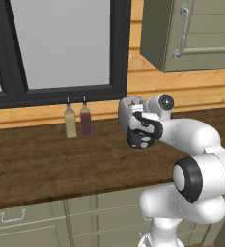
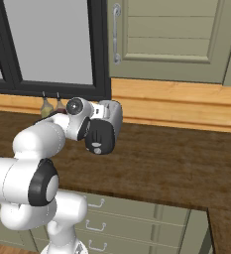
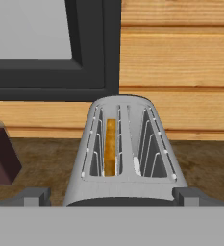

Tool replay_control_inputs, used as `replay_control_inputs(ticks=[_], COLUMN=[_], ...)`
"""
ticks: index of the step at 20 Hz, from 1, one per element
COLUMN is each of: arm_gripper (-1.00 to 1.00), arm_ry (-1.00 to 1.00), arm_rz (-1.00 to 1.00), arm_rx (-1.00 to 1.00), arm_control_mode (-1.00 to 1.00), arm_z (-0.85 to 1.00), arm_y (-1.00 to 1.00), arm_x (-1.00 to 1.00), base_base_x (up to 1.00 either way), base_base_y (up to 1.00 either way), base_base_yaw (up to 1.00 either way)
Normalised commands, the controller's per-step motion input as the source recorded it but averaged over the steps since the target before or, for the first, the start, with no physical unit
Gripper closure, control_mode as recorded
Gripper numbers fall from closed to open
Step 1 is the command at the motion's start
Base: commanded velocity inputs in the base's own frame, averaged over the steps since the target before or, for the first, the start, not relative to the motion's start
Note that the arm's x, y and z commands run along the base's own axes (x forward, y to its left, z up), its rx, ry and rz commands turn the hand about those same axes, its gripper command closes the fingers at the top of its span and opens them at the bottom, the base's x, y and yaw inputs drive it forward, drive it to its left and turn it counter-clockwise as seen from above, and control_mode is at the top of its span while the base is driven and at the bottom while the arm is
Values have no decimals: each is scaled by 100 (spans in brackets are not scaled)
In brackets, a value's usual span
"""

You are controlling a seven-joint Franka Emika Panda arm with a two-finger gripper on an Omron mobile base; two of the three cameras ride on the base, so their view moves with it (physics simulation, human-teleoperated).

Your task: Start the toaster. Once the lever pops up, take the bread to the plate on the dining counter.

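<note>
Toaster (image 3: 125, 158), small rounded silver-grey box: stands on dark wood worktop (image 1: 36, 164) against wall, slots upward. Flat tan bread slice (image 3: 110, 146): upright in left slot, ready for toasting. Two-finger gripper (image 3: 111, 196): released, spread wide, empty, straddling toaster's near end, presumably for lever access.

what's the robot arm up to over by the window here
The arm reaches over the wooden worktop toward the silver toaster, its gripper open and holding nothing. A slice of bread sits in the toaster's left slot as the hand view shows it; the other slot is empty. Two slim bottles stand beside it under the window.
</note>
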Motion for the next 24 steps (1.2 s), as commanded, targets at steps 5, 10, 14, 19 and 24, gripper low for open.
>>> replay_control_inputs(ticks=[5, 10, 14, 19, 24], arm_gripper=[-100, -100, -100, -100, -100], arm_ry=[0, 0, 0, 0, 0], arm_rz=[0, 0, 0, 0, 0], arm_rx=[0, 0, 0, 0, 0], arm_control_mode=[-100, -100, -100, -100, -100], arm_z=[0, 0, 0, 0, 0], arm_y=[0, 0, 0, 0, 0], arm_x=[0, 0, 0, 0, 0], base_base_x=[0, 0, 0, 0, 0], base_base_y=[0, 0, 0, 0, 0], base_base_yaw=[0, 0, 0, 0, 0])
